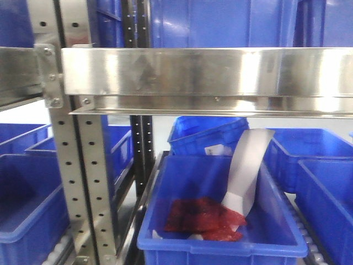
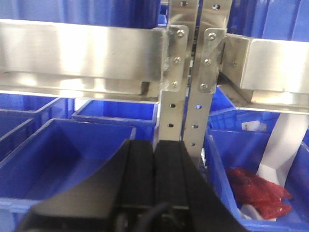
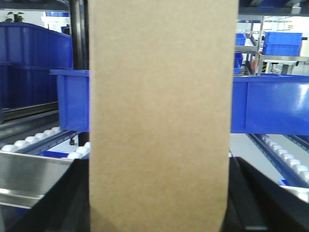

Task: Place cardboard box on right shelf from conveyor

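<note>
1. Right pincer [image 3: 159, 208] clamps the cardboard box [image 3: 159, 111] between its dark fingers [image 3: 270, 205]; the plain tan face fills the wrist view.
2. Blue bins [image 3: 270, 104] and white rollers [image 3: 289, 162] lie beyond the box.
3. Left pincer [image 2: 154, 154], fingers pressed together, points toward perforated uprights [image 2: 186, 96] beside the steel lip of the right shelf [image 1: 193, 72].

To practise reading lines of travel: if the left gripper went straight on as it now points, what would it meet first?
Most likely the pair of grey perforated steel uprights standing almost dead ahead of the shut black left gripper; the gap to them is unclear.
</note>
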`<state>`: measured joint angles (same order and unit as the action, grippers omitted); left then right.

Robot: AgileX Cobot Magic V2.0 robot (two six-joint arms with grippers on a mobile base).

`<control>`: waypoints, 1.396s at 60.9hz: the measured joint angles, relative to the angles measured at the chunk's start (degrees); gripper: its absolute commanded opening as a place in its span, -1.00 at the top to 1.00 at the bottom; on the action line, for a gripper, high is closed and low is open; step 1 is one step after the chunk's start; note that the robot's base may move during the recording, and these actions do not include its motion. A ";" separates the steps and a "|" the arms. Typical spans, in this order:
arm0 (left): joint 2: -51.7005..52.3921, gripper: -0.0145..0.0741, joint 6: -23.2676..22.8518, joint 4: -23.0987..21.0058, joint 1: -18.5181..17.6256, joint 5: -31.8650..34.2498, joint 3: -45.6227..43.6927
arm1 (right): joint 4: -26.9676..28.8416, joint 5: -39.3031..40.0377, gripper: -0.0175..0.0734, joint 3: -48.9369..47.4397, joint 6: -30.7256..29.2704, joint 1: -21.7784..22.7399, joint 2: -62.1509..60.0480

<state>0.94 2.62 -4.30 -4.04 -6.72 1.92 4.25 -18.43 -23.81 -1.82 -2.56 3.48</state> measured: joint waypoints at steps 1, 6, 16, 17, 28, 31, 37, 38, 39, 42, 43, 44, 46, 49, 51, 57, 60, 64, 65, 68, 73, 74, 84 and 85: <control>0.00 0.94 0.00 0.00 0.00 0.00 0.00 | 0.00 0.00 0.51 0.00 0.00 0.00 0.00; 0.00 0.94 0.00 0.00 0.00 0.00 0.00 | 0.00 0.00 0.51 0.00 0.00 0.00 0.00; 0.00 0.94 0.00 0.00 0.00 0.00 0.00 | 0.00 0.00 0.51 0.00 0.00 0.00 0.00; 0.00 0.94 0.00 0.00 0.00 0.00 0.00 | 0.00 0.00 0.51 0.00 0.00 0.00 0.00; 0.00 0.94 0.00 0.00 0.00 0.00 0.00 | 0.00 0.00 0.51 0.00 0.00 0.00 0.00; 0.00 0.94 0.00 0.00 0.00 0.00 0.00 | 0.00 0.00 0.51 0.00 0.00 0.00 0.00; 0.00 0.94 0.00 0.00 0.00 0.00 0.00 | 0.00 0.00 0.51 0.00 0.00 0.00 0.00; 0.00 0.93 0.00 0.00 0.00 0.00 0.00 | 0.00 0.00 0.51 0.00 0.00 0.00 0.00; 0.00 0.93 0.00 0.00 0.00 0.00 0.00 | 0.00 0.00 0.51 0.00 0.00 0.00 0.00; 0.00 0.94 0.00 0.00 0.00 0.00 0.00 | 0.00 0.00 0.51 0.00 0.00 0.00 0.00; 0.00 0.94 0.00 0.00 0.00 0.00 0.00 | 0.00 0.00 0.51 0.00 0.00 0.00 0.00; 0.00 0.94 0.00 0.00 0.00 0.00 0.00 | 0.00 0.00 0.51 0.00 0.00 0.00 0.00; 0.00 0.94 0.00 0.00 0.00 0.00 0.00 | 0.00 0.00 0.51 0.00 0.00 0.00 0.00; 0.00 0.94 0.00 0.00 0.00 0.00 0.00 | 0.00 0.11 0.51 0.00 0.00 0.00 0.00; 0.00 0.94 0.00 0.00 0.00 0.00 0.00 | 0.00 0.23 0.51 0.00 0.00 0.00 0.00; 0.00 0.94 0.00 0.00 0.00 0.00 0.00 | 0.00 0.45 0.51 -0.73 0.00 0.00 0.71; 0.00 0.94 0.00 0.00 0.00 0.00 0.00 | 0.00 0.45 0.51 -2.45 0.00 0.00 2.23; 0.00 0.94 0.00 0.00 0.00 0.00 0.00 | 0.00 0.45 0.51 -5.68 -0.27 0.00 5.74; 0.00 0.93 0.00 0.00 0.00 0.00 0.00 | 0.00 0.45 0.51 -6.44 -0.42 0.00 7.09; 0.00 0.94 0.00 0.00 0.00 0.00 0.00 | 0.00 0.21 0.51 -8.90 -1.15 0.00 10.13; 0.00 0.94 0.00 0.00 0.00 0.00 0.00 | 0.00 -0.09 0.51 -14.17 -3.10 0.00 16.77; 0.00 0.94 0.00 0.00 0.00 0.00 0.00 | 0.00 -0.22 0.51 -15.05 -3.70 0.00 18.68; 0.00 0.94 0.00 0.00 0.00 0.00 0.00 | 0.00 -0.11 0.51 -24.96 -12.15 0.00 32.76; 0.00 0.94 0.00 0.00 0.00 0.00 0.00 | 0.00 0.04 0.51 -25.75 -13.92 0.00 34.55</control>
<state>0.94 2.62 -4.30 -4.04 -6.72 1.92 4.25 -18.40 -49.55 -15.74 -2.56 38.04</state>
